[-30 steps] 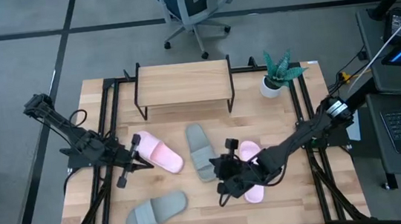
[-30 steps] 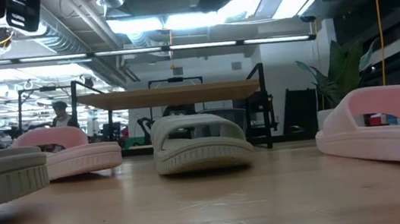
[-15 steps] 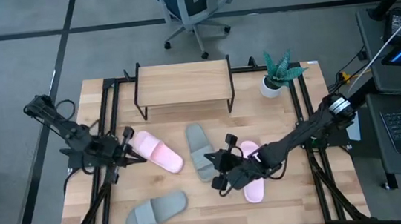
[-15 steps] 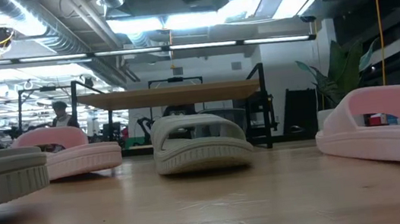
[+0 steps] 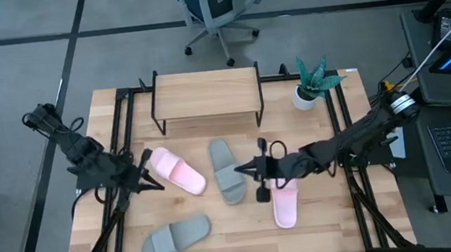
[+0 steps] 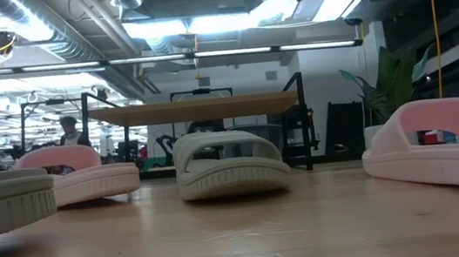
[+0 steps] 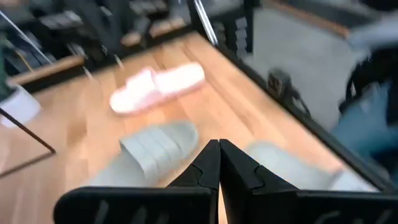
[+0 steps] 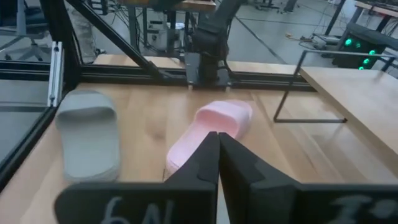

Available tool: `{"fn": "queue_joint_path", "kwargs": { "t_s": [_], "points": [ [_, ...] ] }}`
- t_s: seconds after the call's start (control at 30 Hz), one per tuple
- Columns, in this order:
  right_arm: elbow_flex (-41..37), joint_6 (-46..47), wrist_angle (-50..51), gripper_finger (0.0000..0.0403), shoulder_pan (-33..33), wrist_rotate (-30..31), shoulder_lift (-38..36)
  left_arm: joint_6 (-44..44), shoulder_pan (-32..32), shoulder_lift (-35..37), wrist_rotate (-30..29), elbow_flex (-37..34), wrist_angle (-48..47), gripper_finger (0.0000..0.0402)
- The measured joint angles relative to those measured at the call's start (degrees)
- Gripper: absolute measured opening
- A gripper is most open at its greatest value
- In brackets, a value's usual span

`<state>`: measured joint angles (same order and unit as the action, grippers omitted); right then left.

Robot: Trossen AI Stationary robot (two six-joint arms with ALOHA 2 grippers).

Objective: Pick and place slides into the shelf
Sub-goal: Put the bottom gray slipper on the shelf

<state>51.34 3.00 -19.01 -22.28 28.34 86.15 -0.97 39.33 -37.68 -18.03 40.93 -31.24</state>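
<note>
Slides lay on the table [image 5: 336,215], none yet on the shelf [image 5: 205,93]; the right gripper [image 5: 247,171], shut and empty, had risen a little and turned near the middle grey slide [image 5: 227,171]. Four slides: two pink, two grey; one shelf; the left gripper [image 5: 154,185], shut and empty, sat beside the left pink slide [image 5: 176,171].

Four slides on light wood table [image 5: 319,217]: two light pink, one near the left gripper [image 5: 177,170] and one under the right arm [image 5: 285,208]; two pale grey-green, one at centre [image 5: 226,170] and one at the near edge [image 5: 175,237], all plain, no pattern. Shelf [image 5: 206,93]: light wooden plank top, thin black metal legs. Both arms dark, the black left gripper [image 5: 158,184] and right gripper [image 5: 237,170] alike; potted plant [image 5: 315,77] has green leaves in a white pot.
</note>
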Motion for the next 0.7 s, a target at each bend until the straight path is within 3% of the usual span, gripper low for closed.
{"fn": "queue_joint_path", "kwargs": {
  "t_s": [0.23,0.47,0.7],
  "points": [
    [-5.06,-0.32,-5.87,0.0013,-0.39,-1.05,-2.41,4.24,5.87,-7.27,-0.02,6.52,-7.03,0.0],
    [-5.91,1.16,-6.49,0.0013,-0.39,-1.4,-2.32,16.43,11.71,-12.43,0.71,9.53,-11.36,0.0],
    [-5.91,0.85,-6.57,0.0013,-0.42,-3.03,-2.32,22.77,15.09,-19.18,15.35,9.51,-7.76,0.0]
  ]
}}
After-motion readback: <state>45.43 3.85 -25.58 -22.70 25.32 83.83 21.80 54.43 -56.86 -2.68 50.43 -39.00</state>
